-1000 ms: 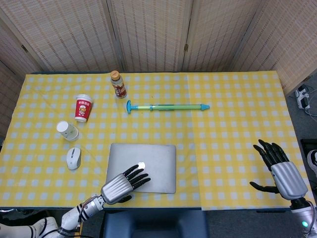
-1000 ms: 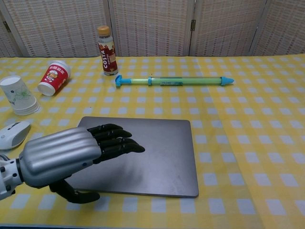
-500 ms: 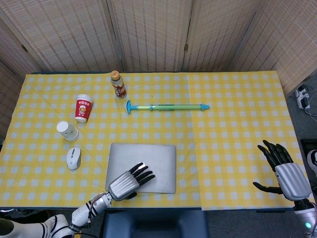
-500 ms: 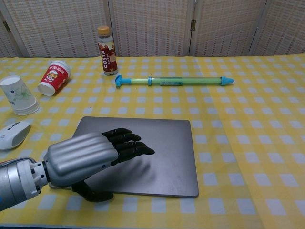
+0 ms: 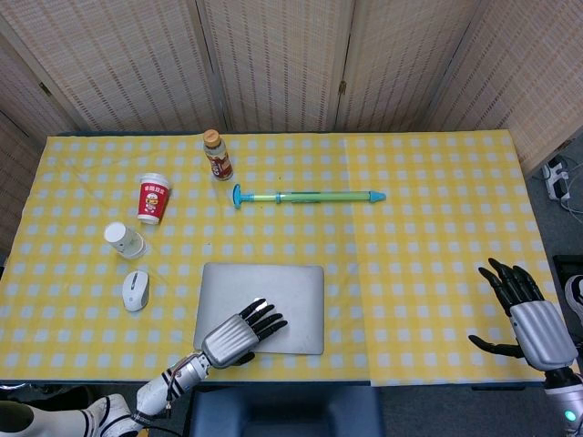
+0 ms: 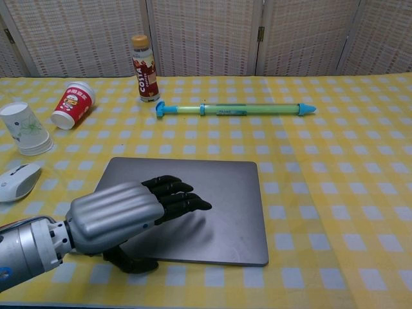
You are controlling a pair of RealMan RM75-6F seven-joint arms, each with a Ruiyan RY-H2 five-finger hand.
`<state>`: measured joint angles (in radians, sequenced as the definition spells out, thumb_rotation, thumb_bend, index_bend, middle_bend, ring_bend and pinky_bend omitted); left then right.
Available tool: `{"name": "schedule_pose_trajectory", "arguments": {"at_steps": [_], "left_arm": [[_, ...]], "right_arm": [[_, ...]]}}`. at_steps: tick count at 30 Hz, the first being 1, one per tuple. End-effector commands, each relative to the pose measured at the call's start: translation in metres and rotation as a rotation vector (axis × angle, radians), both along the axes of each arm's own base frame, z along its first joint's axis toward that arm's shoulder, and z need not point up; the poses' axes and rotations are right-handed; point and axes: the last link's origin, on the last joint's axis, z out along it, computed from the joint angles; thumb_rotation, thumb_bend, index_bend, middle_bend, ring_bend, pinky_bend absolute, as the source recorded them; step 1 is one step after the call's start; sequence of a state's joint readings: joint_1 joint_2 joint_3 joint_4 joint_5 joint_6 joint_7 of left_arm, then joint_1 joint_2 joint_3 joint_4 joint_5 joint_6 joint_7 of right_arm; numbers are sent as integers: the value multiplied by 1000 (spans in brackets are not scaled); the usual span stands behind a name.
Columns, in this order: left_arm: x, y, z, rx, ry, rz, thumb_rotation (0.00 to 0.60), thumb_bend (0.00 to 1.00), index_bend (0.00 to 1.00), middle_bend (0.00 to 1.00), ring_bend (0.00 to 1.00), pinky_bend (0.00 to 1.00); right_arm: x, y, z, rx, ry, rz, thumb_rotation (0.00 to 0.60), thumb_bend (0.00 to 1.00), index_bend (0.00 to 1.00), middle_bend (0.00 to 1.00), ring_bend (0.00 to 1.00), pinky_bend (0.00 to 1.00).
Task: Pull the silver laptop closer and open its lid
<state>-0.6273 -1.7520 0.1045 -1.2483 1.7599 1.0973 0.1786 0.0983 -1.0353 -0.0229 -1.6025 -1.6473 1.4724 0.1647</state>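
The left hand [image 6: 132, 215] lies flat, grasping nothing, on the laptop's [image 6: 219, 193] smooth matte rectangular lid; the right hand [image 5: 526, 314] is released.

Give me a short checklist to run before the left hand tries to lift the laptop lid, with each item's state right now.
1. Laptop pulled near the table's front edge: ok; its front edge sits close to the edge.
2. Lid closed and flat: ok.
3. Left hand over the lid: ok; its fingers lie spread above the front left part.
4. Thumb hooked under the lid's front edge: cannot tell; the thumb is at the front edge, but the contact is hidden.
5. Right hand clear of the laptop: ok; it is open at the table's far right edge.
6. Space behind for the lid to swing: ok; the green tube lies well back.
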Motion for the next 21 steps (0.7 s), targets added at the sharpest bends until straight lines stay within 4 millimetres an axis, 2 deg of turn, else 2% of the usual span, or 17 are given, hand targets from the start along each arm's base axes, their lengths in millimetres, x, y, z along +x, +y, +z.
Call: {"name": "schedule_pose_trajectory", "arguments": {"at_steps": [1,21], "left_arm": [[0,0,-1,-2,-2,2,596,355,0,129,46,0],[-2,3,0,4,-17,2,600,541,41,149,65,0]], "right_arm": [[0,0,0,-1,0,-1,499,159,0,0,2,0],[-3,2,1,-6,-4,-7,499,158,0,0,0,0]]}}
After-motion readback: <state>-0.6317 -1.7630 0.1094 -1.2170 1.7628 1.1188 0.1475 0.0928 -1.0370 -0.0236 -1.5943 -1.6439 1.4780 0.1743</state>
